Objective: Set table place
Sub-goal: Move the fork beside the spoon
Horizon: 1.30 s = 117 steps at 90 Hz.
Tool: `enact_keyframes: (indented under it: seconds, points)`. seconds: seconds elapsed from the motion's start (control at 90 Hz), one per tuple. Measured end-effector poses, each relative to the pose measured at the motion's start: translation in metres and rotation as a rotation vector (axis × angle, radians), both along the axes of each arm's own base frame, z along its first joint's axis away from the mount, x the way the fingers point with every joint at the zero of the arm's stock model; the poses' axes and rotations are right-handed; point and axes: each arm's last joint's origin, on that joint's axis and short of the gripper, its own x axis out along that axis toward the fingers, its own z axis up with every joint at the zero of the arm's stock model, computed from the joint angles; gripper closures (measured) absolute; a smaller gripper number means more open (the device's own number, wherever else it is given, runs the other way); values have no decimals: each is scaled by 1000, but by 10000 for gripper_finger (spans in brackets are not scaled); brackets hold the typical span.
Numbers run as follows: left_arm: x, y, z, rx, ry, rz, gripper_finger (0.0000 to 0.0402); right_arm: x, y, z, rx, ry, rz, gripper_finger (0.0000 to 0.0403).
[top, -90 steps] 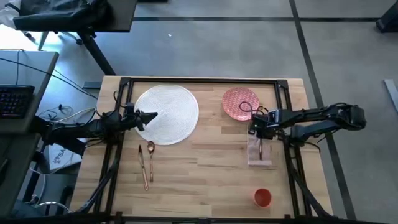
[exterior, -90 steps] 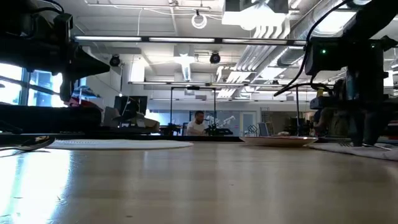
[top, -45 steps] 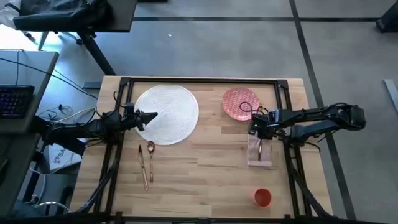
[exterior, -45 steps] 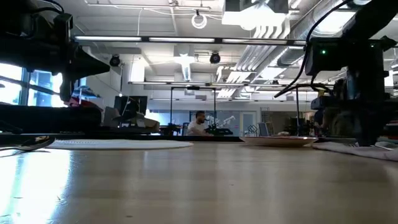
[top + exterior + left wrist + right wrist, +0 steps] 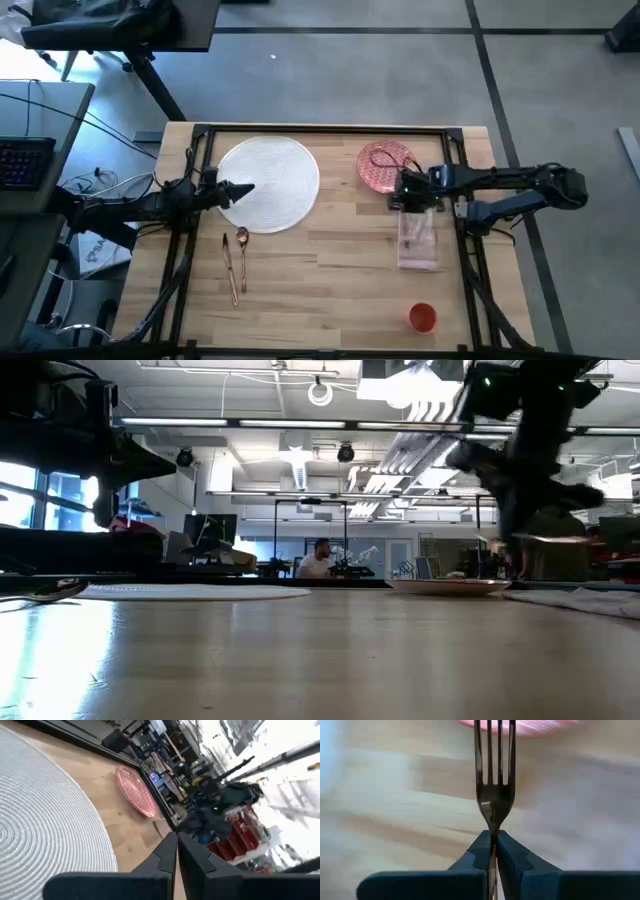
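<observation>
The large white round placemat (image 5: 268,183) lies at the far left of the table (image 5: 330,290), the pink patterned plate (image 5: 385,165) at the far right. My right gripper (image 5: 400,192) hovers just near of the pink plate, shut on a gold fork (image 5: 494,775). The pale pink napkin (image 5: 417,240) lies flat near of that gripper. A knife and a spoon (image 5: 236,262) lie near of the white placemat. The orange cup (image 5: 422,317) stands at the near right. My left gripper (image 5: 247,188) hangs shut over the white placemat's left edge (image 5: 60,830), touching nothing. My right gripper pinches the fork at its neck (image 5: 493,829), just behind the tines, between its two fingertips. The fingers point down across the fork, and its tines stick out toward the pink plate. The fork is lifted clear of the table; its handle shows between the fingers.
Black frame rails (image 5: 320,128) run along the table's far edge and down both sides. Bare wood (image 5: 330,250) lies between the cutlery and the napkin. A grey desk with a keyboard (image 5: 22,160) stands off the table's left.
My right gripper has risen from the napkin and gone toward the table's far edge and a little left, toward the pink plate, carrying the fork with it. The napkin has stayed where it was. My left arm has kept still.
</observation>
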Motion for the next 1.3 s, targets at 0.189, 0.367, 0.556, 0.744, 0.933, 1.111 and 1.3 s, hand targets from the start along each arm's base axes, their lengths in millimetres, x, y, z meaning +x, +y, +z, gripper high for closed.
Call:
enact_keyframes:
  seconds: [0.189, 0.367, 0.556, 0.744, 0.933, 1.111, 1.3]
  points:
    - [0, 0, 7, 125, 68, 6, 401, 41, -21, 36, -244, -358, -86, 403]
    - [10, 3, 44, 259, 162, 51, 401, 89, -40, 68, -370, -380, -62, 403]
    - [41, 8, 92, 416, 317, 102, 400, 153, -57, 102, -440, -348, 22, 403]
    - [82, 13, 121, 551, 438, 95, 364, 201, -71, 132, -557, -293, 86, 403]
    - [110, 17, 133, 578, 486, 90, 298, 228, -77, 162, -679, -309, 133, 403]
    - [126, 23, 140, 581, 478, 136, 246, 235, -75, 181, -759, -331, 185, 403]
    - [137, 31, 147, 576, 504, 219, 229, 238, -65, 183, -786, -331, 236, 403]
